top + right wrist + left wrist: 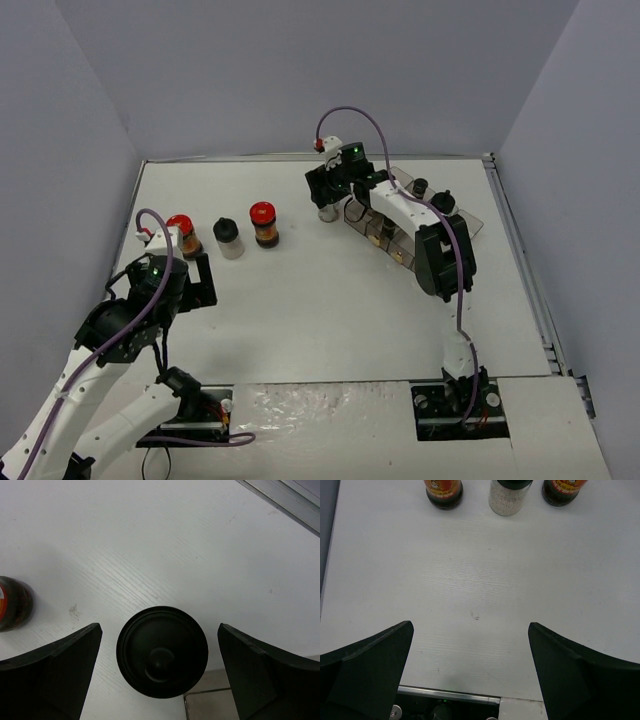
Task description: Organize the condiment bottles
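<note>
Three condiment bottles stand in a row at the left: a red-capped one (181, 232), a black-capped jar of white grains (229, 238) and a second red-capped one (264, 224). In the left wrist view their lower parts show at the top edge, with the grain jar (509, 497) in the middle. My left gripper (205, 280) is open and empty, short of the row (470, 650). My right gripper (328, 195) is open and hangs over a black-capped bottle (328, 213). Its cap (162, 651) sits between the fingers without touching them.
A clear compartment tray (470, 222) stands at the back right with several bottles in it, among them a black-capped one (420, 187). Its corner (210, 705) lies just beside the black-capped bottle. A red-labelled bottle (12, 602) shows at the left of the right wrist view.
</note>
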